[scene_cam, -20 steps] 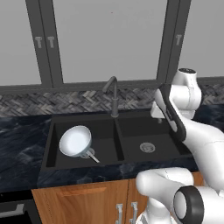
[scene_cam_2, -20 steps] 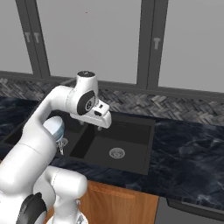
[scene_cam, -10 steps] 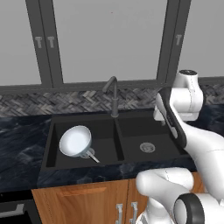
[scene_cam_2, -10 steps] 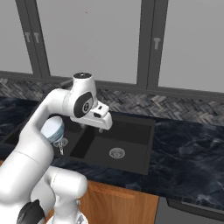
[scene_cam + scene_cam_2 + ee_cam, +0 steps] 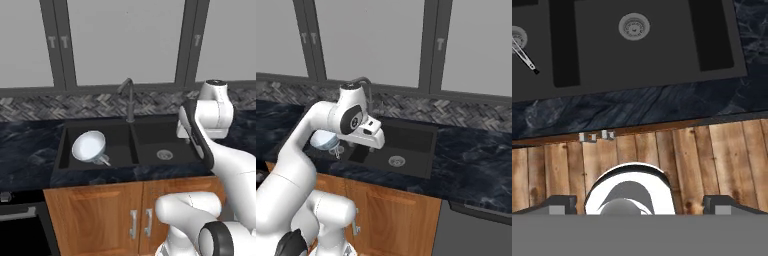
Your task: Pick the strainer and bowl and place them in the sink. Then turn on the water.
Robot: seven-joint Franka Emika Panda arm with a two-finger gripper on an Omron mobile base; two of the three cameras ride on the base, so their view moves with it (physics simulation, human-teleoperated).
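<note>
Below, glossy round bowl [image 5: 89, 146] in matte black sink [image 5: 150, 131], tool [image 5: 640, 204] fingers apart.

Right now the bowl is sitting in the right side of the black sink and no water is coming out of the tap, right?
Not quite. The bowl is in the left basin of the sink, not the right; the left base view shows it. The right basin holds nothing but its drain. You are right that no water runs from the faucet.
</note>
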